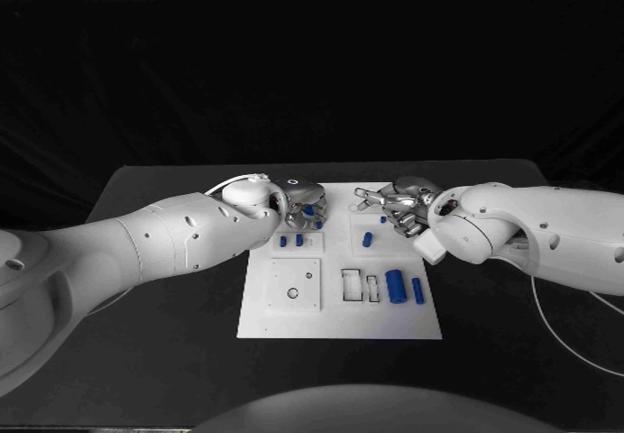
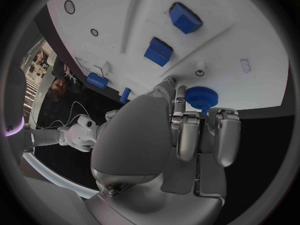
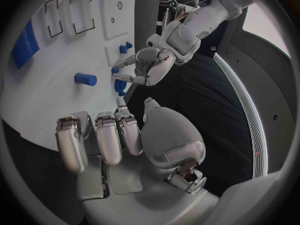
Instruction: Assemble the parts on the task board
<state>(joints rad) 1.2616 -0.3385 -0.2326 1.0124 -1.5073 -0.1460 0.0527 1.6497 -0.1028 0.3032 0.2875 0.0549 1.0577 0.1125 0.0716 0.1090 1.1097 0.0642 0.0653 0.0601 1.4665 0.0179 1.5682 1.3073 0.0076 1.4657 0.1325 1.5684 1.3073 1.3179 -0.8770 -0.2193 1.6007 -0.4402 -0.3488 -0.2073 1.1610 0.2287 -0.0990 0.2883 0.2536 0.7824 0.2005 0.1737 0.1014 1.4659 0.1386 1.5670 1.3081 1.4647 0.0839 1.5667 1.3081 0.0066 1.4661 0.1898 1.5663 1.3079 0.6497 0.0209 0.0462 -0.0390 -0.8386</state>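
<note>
Over the far edge of the white board [image 1: 341, 307] both hands meet. Left hand [image 1: 302, 209] curls its fingers around a round blue gear [image 2: 201, 97] at the board's rim (whether it truly grips it, I cannot tell). Right hand [image 1: 398, 204] hovers with fingers curled, holding nothing. Blue parts sit on the board: a small cylinder [image 1: 368, 239] near the middle and two bars [image 1: 405, 288] nearer the robot.

We find both hands crowding the board's [image 1: 341, 327] 12 o'clock edge: left hand [image 1: 302, 209] at 11, right hand [image 1: 398, 204] at 1. Blue parts [image 1: 405, 288] block 4 o'clock; 7 o'clock lies open.
</note>
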